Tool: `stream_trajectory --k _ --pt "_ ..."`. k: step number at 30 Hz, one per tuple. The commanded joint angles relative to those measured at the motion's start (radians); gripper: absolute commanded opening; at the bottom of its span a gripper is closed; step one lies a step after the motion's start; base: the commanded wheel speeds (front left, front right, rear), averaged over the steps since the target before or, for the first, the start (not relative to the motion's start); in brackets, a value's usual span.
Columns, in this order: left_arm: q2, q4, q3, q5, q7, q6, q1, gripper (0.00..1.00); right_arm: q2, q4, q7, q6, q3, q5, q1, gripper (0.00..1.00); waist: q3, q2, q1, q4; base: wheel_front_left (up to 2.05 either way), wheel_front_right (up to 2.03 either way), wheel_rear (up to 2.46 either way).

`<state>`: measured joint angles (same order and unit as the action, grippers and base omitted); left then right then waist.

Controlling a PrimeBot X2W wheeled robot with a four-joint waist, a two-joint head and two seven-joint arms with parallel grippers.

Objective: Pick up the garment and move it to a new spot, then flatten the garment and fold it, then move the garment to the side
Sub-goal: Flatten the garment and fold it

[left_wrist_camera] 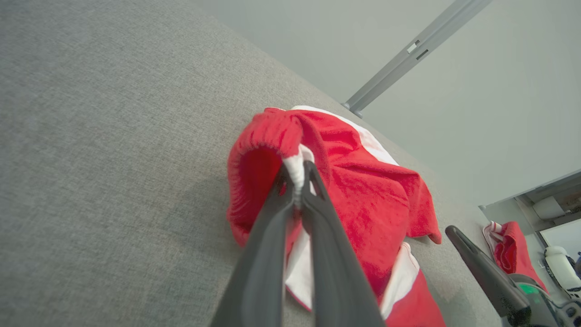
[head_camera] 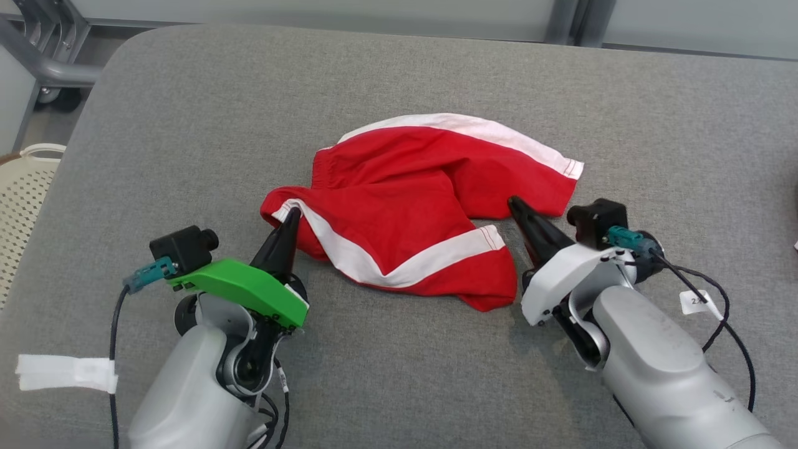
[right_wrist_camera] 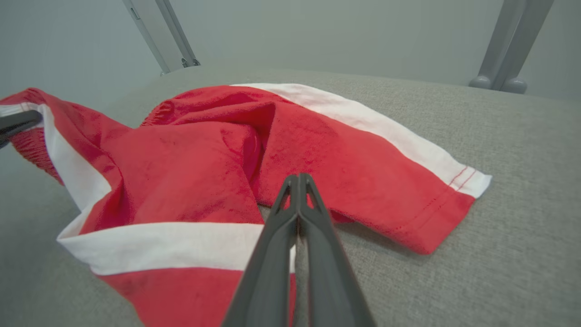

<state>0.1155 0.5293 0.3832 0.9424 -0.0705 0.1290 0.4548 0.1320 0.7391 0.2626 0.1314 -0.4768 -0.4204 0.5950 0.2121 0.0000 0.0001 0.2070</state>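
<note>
Garment, red shorts with white side stripes, lies rumpled near the middle of the grey padded table, between the two arms. Left gripper is clenched on the white-edged corner at the garment's left end; the left wrist view shows cloth pinched between the fingers, with the elastic opening gaping beside them. Right gripper is closed at the notch between the two legs. Its tips hover over the red fabric, with no cloth caught. Progress, as judged: early. Nothing is flattened or folded, and one leg is lapped over the other. The pickup grasp looks half set; lifting, relocating, smoothing, folding and setting aside all remain. Long axis runs left to right across the table, waistband toward the robot's left, leg hems toward its right, the upper leg angling to the far right.
</note>
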Motion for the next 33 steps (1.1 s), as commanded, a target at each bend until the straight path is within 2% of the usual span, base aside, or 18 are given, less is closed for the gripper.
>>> stream_trajectory --k 1,6,9,10,12,13,18,28,29,30,31,32,33 --pt "0.021 -0.034 0.004 0.017 0.019 0.003 -0.01 0.0 0.015 -0.025 0.003 -0.001 0.015 -0.01 -0.01 0.0 -0.002 0.0 -0.0001 -0.007 0.0 0.0 0.0" --pt "0.122 -0.236 -0.01 0.097 0.149 0.003 -0.024 0.0 0.088 -0.125 0.003 -0.001 0.071 -0.046 0.017 0.0 0.004 0.0 -0.0001 -0.024 0.0 0.0 0.0" --pt "0.18 -0.346 -0.02 0.121 0.224 -0.02 -0.046 0.0 0.108 -0.143 -0.021 -0.001 0.059 -0.082 0.022 0.0 0.018 0.0 -0.0001 -0.036 0.0 0.0 0.0" --pt "0.202 -0.38 -0.022 0.125 0.248 -0.029 -0.056 0.0 0.117 -0.147 -0.032 -0.001 0.048 -0.086 0.021 0.3 0.026 0.0 -0.0001 -0.039 0.0 0.0 0.0" --pt "0.238 -0.448 -0.021 0.129 0.285 -0.045 -0.081 0.0 0.119 -0.157 -0.047 -0.001 0.016 -0.098 0.01 1.0 0.048 0.0 -0.0001 -0.043 0.0 0.0 0.0" --pt "0.251 -0.48 -0.017 0.132 0.303 -0.051 -0.096 0.0 0.114 -0.161 -0.053 -0.001 -0.001 -0.106 0.002 1.0 0.06 0.0 -0.0001 -0.044 0.0 0.0 0.0" --pt "0.296 -0.596 -0.022 0.129 0.333 -0.087 -0.155 0.0 0.09 -0.157 -0.064 -0.001 -0.076 -0.14 -0.024 1.0 0.105 0.0 -0.0001 -0.033 0.0 0.0 0.0" --pt "0.286 -0.633 -0.014 0.126 0.332 -0.103 -0.156 0.0 0.067 -0.082 -0.054 -0.001 -0.169 -0.184 -0.004 1.0 0.12 0.0 -0.0001 0.009 0.0 0.0 0.0" --pt "0.285 -0.633 -0.013 0.125 0.332 -0.103 -0.155 0.0 0.063 -0.077 -0.052 -0.001 -0.175 -0.192 0.0 0.97 0.119 0.0 -0.0001 0.013 0.0 0.0 0.0" --pt "0.282 -0.631 -0.012 0.125 0.33 -0.103 -0.153 0.0 0.062 -0.071 -0.049 -0.001 -0.182 -0.199 0.002 0.75 0.117 0.0 -0.0001 0.017 0.0 0.0 0.0" --pt "0.279 -0.628 -0.012 0.126 0.328 -0.103 -0.153 0.0 0.062 -0.067 -0.047 -0.001 -0.192 -0.207 0.002 0.41 0.114 0.0 -0.0001 0.02 0.0 0.0 0.0" --pt "0.278 -0.625 -0.011 0.127 0.327 -0.103 -0.153 0.0 0.062 -0.066 -0.047 -0.001 -0.202 -0.218 0.002 0.0 0.11 0.0 -0.0001 0.022 0.0 0.0 0.0" --pt "0.278 -0.622 -0.011 0.128 0.326 -0.102 -0.153 0.0 0.064 -0.066 -0.046 -0.001 -0.212 -0.229 0.001 0.0 0.107 0.0 -0.0001 0.023 0.0 0.0 0.0"
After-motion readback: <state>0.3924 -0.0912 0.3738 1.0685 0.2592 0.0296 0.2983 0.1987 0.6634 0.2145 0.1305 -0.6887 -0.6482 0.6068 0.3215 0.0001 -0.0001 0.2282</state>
